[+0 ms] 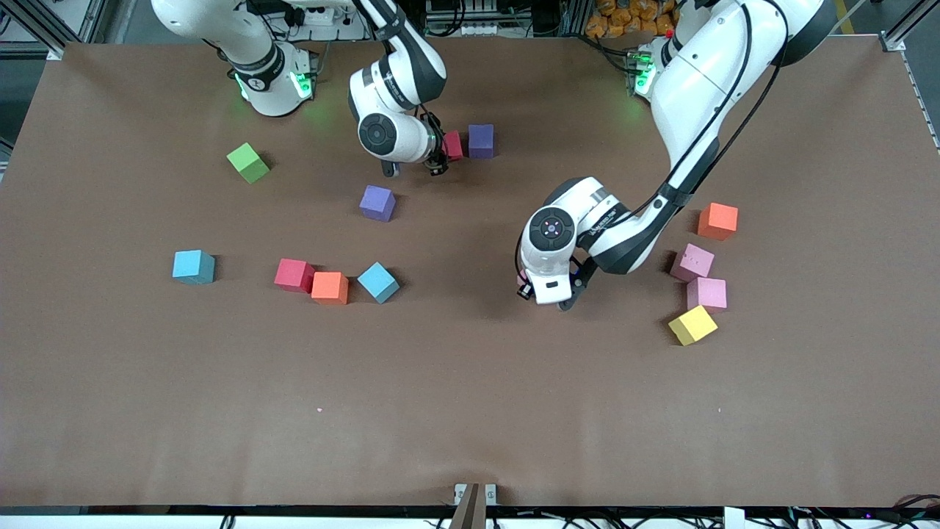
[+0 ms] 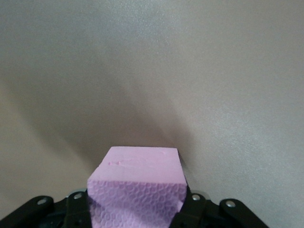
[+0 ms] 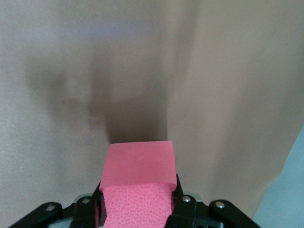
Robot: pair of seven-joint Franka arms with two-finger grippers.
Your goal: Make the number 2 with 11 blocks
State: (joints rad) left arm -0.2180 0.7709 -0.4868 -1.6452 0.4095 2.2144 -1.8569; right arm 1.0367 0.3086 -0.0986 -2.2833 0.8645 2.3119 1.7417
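Brown paper covered the table [image 1: 470, 411]. Left gripper [image 1: 547, 294], low over the table's middle, was closing its fingers on a pink block [image 2: 137, 183]; the wrist view showed the block between the pads, not yet clamped. Right gripper [image 1: 437, 163], near the robots' edge, was shut on a red block [image 1: 453, 145], which stood just beside a purple block [image 1: 481, 140]. A second purple block [image 1: 377, 203] lay nearer the camera. Toward the left arm's end lay an orange block [image 1: 717, 220], two pink blocks [image 1: 692, 262] [image 1: 706, 294] and a yellow block [image 1: 692, 325]. Toward the right arm's end lay a red block [image 1: 294, 275] touching an orange one [image 1: 330, 287], two light blue blocks [image 1: 378, 282] [image 1: 194, 267], and a lime-green cube [image 1: 248, 162]
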